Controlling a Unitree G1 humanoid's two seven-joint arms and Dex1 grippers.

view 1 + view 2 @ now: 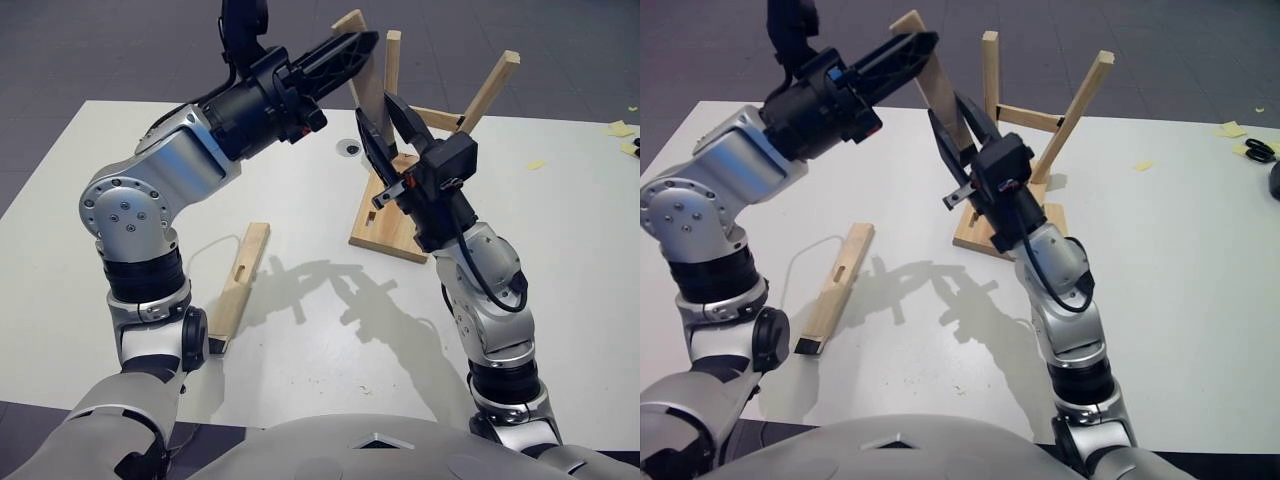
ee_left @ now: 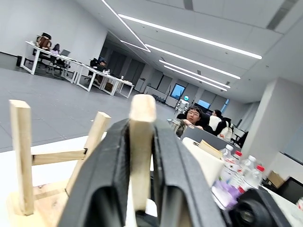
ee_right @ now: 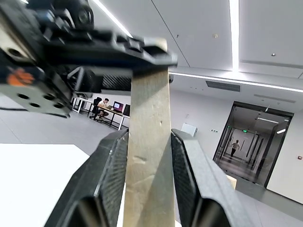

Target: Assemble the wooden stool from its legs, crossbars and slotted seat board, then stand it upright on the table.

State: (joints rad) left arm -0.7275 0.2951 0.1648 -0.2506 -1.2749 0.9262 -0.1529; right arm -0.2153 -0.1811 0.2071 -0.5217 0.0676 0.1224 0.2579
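Right pincer [image 1: 377, 110] and left pincer [image 1: 370, 42], arms raised, both clamp one leg [image 1: 370, 85].

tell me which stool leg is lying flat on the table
The loose slotted leg, apart on the robot's left; two others stand up from the seat board.

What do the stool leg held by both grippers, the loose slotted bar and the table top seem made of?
Pale flat stool leg: seemingly bare light wood; faint grain and small dents, no shine.
Loose slotted bar: the same pale wood, with a dark cap, perhaps rubber, at one end.
White table top: smooth matt surface, probably laminate; its core is hidden.
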